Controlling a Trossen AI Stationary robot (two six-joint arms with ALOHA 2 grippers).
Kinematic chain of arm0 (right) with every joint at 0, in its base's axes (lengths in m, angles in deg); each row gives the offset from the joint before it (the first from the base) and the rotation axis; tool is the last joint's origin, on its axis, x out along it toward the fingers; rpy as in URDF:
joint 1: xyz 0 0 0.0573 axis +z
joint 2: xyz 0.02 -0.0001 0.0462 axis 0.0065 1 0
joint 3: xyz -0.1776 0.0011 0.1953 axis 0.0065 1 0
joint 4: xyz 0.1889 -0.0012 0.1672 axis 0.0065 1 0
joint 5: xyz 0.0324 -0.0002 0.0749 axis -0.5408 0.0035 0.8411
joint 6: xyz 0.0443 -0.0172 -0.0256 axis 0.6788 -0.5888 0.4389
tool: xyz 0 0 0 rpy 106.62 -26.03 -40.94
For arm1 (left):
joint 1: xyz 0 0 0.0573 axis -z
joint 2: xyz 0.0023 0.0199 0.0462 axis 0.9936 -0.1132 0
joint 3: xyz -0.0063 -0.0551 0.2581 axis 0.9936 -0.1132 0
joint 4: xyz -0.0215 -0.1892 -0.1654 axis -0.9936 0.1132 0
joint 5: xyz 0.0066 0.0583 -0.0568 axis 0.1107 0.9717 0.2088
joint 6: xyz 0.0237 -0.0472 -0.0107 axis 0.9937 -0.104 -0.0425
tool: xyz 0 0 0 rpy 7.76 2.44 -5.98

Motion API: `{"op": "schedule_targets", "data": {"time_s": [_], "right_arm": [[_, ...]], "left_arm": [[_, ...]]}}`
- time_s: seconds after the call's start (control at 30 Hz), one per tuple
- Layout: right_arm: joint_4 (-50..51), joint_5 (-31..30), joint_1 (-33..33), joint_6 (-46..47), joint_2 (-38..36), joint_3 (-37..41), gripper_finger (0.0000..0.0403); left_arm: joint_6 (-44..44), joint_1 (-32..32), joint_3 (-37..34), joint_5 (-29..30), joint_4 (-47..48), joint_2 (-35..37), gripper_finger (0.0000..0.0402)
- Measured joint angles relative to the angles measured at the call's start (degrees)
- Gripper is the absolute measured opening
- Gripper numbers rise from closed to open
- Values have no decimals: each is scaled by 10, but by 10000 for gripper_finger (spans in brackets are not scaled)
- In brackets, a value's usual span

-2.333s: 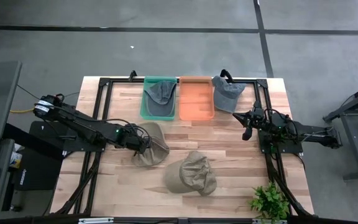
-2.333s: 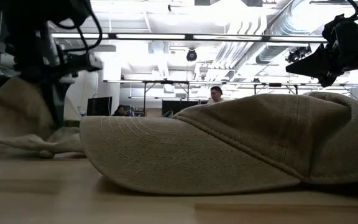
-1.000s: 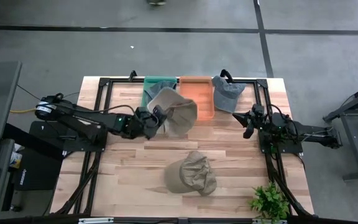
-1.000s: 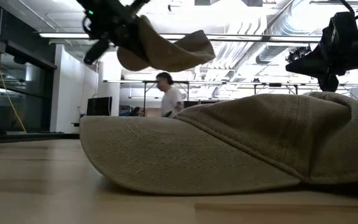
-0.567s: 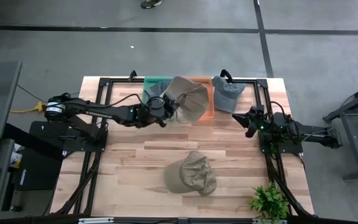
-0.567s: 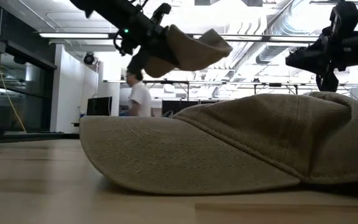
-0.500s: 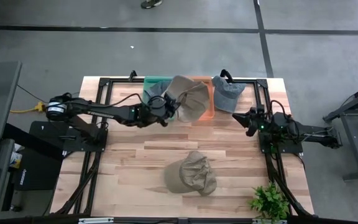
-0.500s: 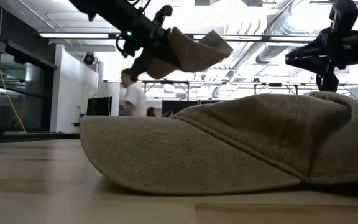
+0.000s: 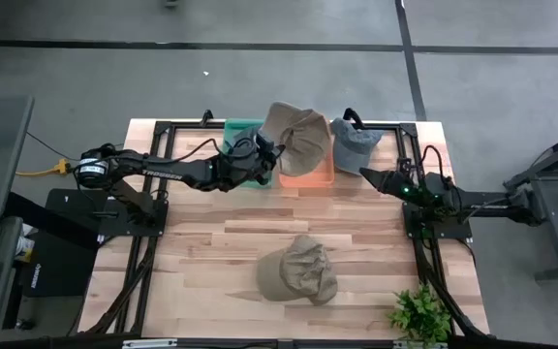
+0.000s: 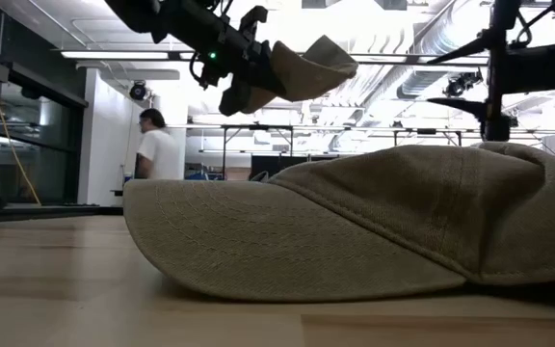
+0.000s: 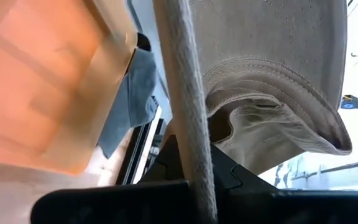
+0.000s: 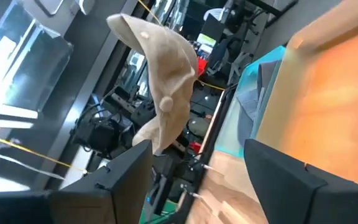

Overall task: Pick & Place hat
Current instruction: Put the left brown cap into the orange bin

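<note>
Two arms are out over the wooden table (image 9: 192,262), and the left one is doing the work. It reaches across from the left side, and its left gripper (image 9: 263,157) is clamped on the brim of a tan hat (image 9: 296,139) — the wrist view shows the edge of the brim pinched tight between the dark fingers (image 11: 110,202). The hat hangs in the air, tilted, over the far end of the orange bin (image 9: 303,174) at the back of the table. From table height it floats high up against the ceiling lights, crown pointing right.

Next to the orange bin on its left sits a green bin (image 9: 229,176) with a grey-blue hat (image 9: 245,141) lying in it, mostly hidden under the arm. Another grey-blue hat (image 9: 355,145) rests just to the right of the orange bin, draped partly over the black frame (image 9: 163,131) at the table's back edge.

Nearer the front, a second tan hat (image 9: 298,269) lies flat on the wood, well apart from both arms; it fills most of the low view. A small green plant (image 9: 418,312) stands at the front right corner.

The right gripper (image 9: 371,175) hovers beside the orange bin's right edge, fingers spread wide and holding nothing. A person in a white shirt (image 10: 154,149) stands in the room beyond.
</note>
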Motion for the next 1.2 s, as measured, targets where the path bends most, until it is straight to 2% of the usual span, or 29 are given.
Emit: {"op": "schedule_targets", "data": {"time_s": [0.3,0.4,0.57,0.8,0.97,1.2], "right_arm": [[-292,-39,0,47,241,0,252],[-359,-46,0,60,312,-4,252],[-364,-55,18,63,419,-67,252],[-358,-86,31,-2,537,-203,252],[-313,-72,31,13,606,-279,252],[-303,-83,30,47,670,-328,252]], "left_arm": [[26,-21,0,10,-29,0,0],[36,-22,0,21,-32,0,0],[39,-22,0,49,-32,0,0],[41,-22,0,65,-24,0,0],[64,-22,0,75,-20,0,0],[86,-22,0,74,-21,0,0]]}}
